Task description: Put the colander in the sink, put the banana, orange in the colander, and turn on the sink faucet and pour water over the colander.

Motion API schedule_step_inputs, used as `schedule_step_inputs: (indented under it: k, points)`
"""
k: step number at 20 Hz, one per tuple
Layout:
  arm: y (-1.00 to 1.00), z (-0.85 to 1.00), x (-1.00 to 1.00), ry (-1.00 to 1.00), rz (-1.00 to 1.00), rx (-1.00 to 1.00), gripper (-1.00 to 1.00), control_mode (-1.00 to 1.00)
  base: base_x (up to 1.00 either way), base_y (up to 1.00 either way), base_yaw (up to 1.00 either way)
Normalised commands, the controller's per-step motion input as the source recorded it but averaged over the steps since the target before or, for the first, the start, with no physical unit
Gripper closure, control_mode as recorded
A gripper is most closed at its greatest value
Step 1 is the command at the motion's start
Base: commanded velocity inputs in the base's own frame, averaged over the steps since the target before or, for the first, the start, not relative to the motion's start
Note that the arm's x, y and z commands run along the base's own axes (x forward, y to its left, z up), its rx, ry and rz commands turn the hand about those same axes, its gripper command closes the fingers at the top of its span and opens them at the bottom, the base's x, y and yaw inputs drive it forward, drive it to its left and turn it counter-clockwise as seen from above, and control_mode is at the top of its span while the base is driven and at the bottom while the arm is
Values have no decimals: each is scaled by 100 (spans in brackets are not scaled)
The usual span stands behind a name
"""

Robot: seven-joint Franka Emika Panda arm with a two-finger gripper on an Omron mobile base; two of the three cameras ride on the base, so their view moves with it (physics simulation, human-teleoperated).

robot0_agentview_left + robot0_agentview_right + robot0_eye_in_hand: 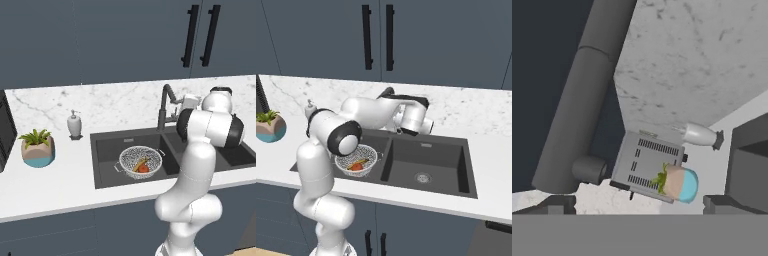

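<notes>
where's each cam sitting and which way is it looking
Left base view: behind-left, looking forward-down at the sink; the arm rises lower right.
Right base view: behind-right; the arm rises lower left.
Hand view: on the hand, rolled, facing the faucet; open gripper at bottom.
Both base views share the colander holding banana and orange.

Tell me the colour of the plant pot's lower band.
Light blue, under a beige top; the plant pot shows best in the left base view.

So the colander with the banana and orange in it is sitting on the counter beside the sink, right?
Not quite. The colander with the banana and orange sits inside the sink's left basin, not on the counter. The left base view shows it.
</notes>
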Motion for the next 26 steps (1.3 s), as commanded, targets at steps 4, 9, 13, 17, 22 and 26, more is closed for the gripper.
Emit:
schedule_step_inputs:
  k: [4,9,13,17,22,26]
  points:
    - [56,0,64,0,0,0,-100,-100,0,0,0]
    - [48,4,55,0,0,0,-100,-100,0,0,0]
    - [40,9,53,0,0,0,-100,-100,0,0,0]
    - [30,14,46,0,0,0,-100,-100,0,0,0]
    - [24,17,39,0,0,0,-100,-100,0,0,0]
    - [15,21,25,0,0,0,-100,-100,0,0,0]
